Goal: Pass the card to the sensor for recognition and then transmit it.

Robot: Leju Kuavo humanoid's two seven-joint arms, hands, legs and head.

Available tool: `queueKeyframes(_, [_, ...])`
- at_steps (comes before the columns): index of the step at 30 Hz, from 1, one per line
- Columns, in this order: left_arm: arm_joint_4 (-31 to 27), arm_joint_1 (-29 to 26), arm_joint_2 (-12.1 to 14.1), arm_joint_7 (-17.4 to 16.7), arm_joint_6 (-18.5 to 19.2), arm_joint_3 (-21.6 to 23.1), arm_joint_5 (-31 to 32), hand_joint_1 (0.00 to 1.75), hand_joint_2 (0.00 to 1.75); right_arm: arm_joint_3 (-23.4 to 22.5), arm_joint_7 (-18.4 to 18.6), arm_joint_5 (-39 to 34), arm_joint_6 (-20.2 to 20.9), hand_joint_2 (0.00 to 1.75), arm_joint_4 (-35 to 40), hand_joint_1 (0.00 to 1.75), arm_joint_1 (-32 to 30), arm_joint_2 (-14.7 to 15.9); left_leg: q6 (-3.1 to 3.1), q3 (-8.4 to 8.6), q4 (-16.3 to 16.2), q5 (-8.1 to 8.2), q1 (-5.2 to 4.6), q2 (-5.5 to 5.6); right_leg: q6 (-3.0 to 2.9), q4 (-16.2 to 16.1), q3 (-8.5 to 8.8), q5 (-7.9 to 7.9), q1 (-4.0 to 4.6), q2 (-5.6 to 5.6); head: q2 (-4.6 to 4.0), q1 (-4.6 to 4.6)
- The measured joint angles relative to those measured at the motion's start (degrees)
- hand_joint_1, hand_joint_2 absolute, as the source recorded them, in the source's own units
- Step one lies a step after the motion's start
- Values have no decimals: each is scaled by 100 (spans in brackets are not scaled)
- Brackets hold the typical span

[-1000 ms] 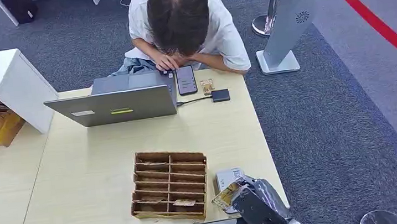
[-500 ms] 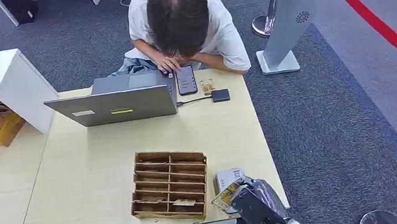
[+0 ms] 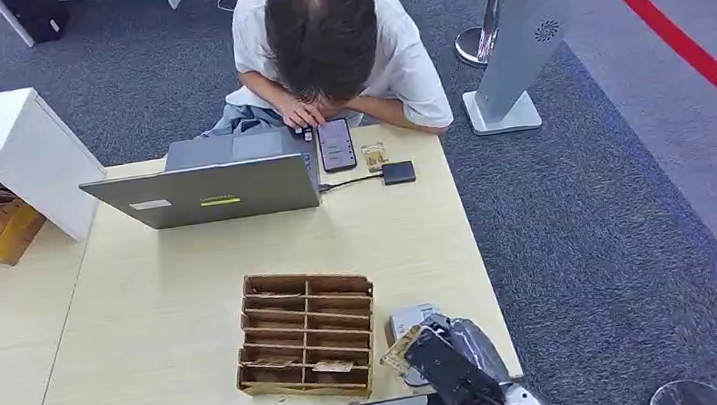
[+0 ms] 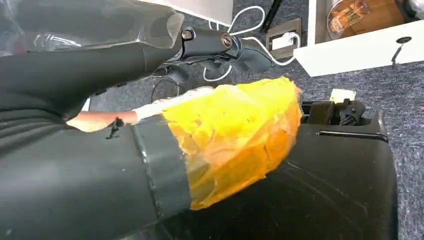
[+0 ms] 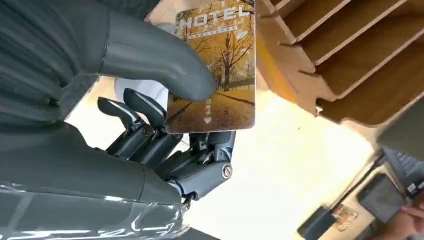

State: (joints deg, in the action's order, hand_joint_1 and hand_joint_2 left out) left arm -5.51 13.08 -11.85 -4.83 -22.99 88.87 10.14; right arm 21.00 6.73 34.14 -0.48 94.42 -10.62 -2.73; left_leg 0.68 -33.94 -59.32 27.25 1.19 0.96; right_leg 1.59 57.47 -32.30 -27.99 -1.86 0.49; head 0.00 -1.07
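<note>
My right hand is at the table's near right corner and pinches a hotel card printed with autumn trees. In the right wrist view the thumb presses the card against the dark fingers, and the right hand is beside the wooden rack. The card hovers at the near edge of a small white box on the table. My left hand hangs low over the floor with a yellow-taped thumb; nothing lies between the thumb and the fingers.
A wooden slotted card rack stands left of my right hand. A person leans over a phone at the far edge, by an open laptop, a dark cabled box and another card. A white cabinet stands at the left.
My right hand has shifted slightly left and toward the white box, carrying the card with it. The person and table items stay put.
</note>
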Motion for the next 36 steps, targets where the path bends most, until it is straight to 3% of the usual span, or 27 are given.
queueKeyframes(36, [-136, 10, 50, -50, 81, 0, 168, 0, 0, -230, 420, 968, 15, 175, -450, 175, 222, -194, 0, 1, 0, 0, 0, 0, 0, 0, 0, 0, 0, 0, 0, 0])
